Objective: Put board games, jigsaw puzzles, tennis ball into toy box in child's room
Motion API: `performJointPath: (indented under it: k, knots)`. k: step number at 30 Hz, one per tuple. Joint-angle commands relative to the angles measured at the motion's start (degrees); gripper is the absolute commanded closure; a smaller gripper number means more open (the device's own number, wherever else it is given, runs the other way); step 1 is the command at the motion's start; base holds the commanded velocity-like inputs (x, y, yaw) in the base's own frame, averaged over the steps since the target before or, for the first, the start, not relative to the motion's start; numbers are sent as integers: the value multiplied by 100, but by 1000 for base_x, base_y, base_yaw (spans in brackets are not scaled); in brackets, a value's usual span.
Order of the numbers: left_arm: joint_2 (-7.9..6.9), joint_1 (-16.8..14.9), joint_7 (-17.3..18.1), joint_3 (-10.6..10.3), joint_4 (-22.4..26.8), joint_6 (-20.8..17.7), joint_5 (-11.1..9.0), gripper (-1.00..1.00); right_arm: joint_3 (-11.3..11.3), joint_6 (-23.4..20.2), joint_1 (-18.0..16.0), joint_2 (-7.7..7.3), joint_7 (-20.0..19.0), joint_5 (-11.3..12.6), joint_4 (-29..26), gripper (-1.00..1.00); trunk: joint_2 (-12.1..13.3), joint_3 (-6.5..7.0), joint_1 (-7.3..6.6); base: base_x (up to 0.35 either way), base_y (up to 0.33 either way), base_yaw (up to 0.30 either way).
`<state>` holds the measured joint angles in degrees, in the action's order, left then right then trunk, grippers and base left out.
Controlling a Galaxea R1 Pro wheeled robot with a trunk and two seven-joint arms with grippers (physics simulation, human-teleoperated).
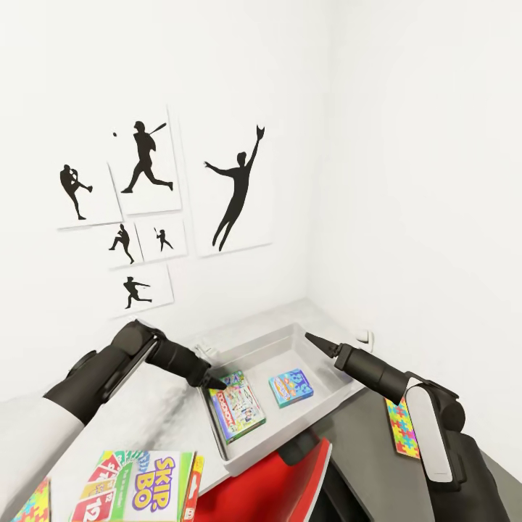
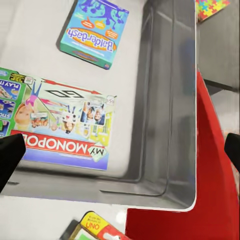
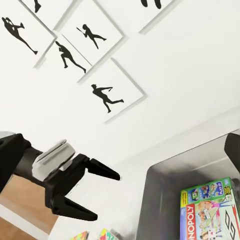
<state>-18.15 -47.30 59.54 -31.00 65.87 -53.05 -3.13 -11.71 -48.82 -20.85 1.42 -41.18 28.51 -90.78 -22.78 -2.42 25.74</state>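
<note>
1. Two black fingers of the left gripper spread apart and holding nothing, poised over the near-left rim of the toy box, just above the Monopoly box.
2. Reads "MY MONOPOLY" along one edge of that box in the left wrist view, with "PLAY" at a corner; lying flat on the toy box floor.
3. Beside it, a little apart, a small blue box lettered "Balderdash", also flat inside the toy box.
4. Right gripper held over the far-right rim of the toy box, pointing toward the wall; its fingers are parted.
5. On the pale worktop near the left arm, outside the toy box, a green, yellow and red box marked "SKIP BO"; "UNO" legible on the box corner nearest the toy box in the left wrist view.
6. One jigsaw puzzle beside the right arm on a dark grey surface, another at the lower-left corner.
7. Red seat below the toy box.
8. Black silhouette prints of ball players on the white wall.
</note>
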Motion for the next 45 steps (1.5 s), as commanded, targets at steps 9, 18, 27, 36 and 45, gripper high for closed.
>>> performJointPath:
  k: [9,18,27,36,45]
  knots:
    - [-338,-6,1236,1010,460,-72,-47,-100,-15,-32,-7,6,-35,-4,-1,-100,-13,6,4,0,0,-5]
    - [-847,136,2647,3003,438,-57,-81,-100,-15,-6,-7,2,-45,-1,-1,-100,-13,82,4,0,0,-54]
    - [-1047,878,3046,4954,215,-54,-121,-100,-10,-1,-7,-2,-54,5,-1,-100,-13,162,4,0,0,-26]
    - [-1005,1896,3046,6702,-245,-71,-357,-100,-13,78,12,-2,-363,29,-16,-100,-13,243,4,0,0,-1]
    - [-1029,2512,3046,6884,-254,-98,-1416,-100,-2,347,163,5,-837,31,-24,-100,-13,325,4,-21,0,0]
